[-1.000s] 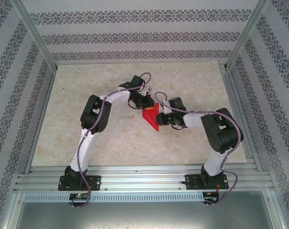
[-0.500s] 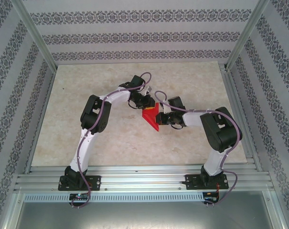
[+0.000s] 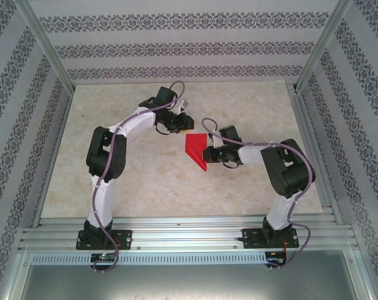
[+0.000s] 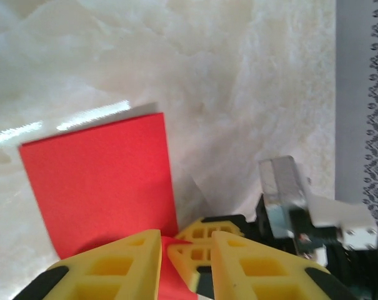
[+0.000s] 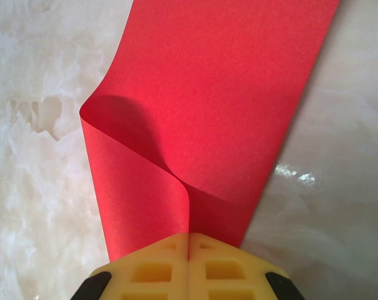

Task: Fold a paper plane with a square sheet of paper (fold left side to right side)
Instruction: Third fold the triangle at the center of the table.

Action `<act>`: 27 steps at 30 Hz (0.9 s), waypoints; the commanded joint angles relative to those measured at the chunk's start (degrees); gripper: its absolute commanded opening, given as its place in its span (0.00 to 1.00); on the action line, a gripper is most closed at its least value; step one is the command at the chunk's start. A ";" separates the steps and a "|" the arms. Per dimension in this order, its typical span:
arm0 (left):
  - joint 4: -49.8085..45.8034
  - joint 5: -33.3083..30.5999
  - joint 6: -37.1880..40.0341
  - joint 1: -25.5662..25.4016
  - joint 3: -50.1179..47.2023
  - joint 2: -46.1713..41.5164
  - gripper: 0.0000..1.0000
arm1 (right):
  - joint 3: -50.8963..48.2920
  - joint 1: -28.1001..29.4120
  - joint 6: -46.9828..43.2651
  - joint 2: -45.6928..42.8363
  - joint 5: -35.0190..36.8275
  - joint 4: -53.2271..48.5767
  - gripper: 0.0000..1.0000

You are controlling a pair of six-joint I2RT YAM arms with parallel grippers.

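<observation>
The right gripper (image 5: 189, 239) is pinched tight on one edge of the thin bright red sheet of paper (image 5: 226, 94), which lies partly curled over itself near the middle of the pale marbled tabletop (image 3: 145, 181), while the left gripper (image 3: 179, 124) hovers near its far left corner, jaws parted and holding nothing.

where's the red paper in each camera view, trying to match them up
top external: paper near the middle of the table.
left wrist: paper left of centre, running down to the bottom edge.
right wrist: paper across the upper middle, curled, pinched in the right claw at the bottom.
shared landmark: the pale marbled table under the paper in all three views.
</observation>
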 commanded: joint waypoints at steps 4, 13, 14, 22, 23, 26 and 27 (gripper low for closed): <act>5.29 2.88 -3.34 -3.95 -5.22 0.94 0.26 | -0.32 1.19 -1.35 3.26 2.55 -5.17 0.00; 6.08 1.07 -5.00 -5.67 -7.41 3.43 0.24 | -0.06 1.29 -1.69 3.56 2.49 -5.52 0.00; 5.95 0.84 -4.96 -5.66 -7.57 3.54 0.24 | -0.06 1.36 -1.65 3.54 2.59 -5.53 0.00; 5.46 -1.98 -4.30 -5.68 -11.34 3.76 0.23 | 0.16 1.33 -2.02 3.56 2.81 -6.01 0.01; 5.46 -2.40 -4.24 -5.66 -11.74 3.68 0.23 | 0.20 1.30 -2.11 3.63 2.81 -6.13 0.01; 5.12 -3.74 -3.66 -5.67 -12.70 3.57 0.23 | 0.29 1.30 -2.14 3.54 2.90 -6.24 0.02; 5.03 -4.13 -3.60 -5.66 -12.95 3.61 0.23 | 0.35 1.28 -2.14 3.42 2.90 -6.30 0.03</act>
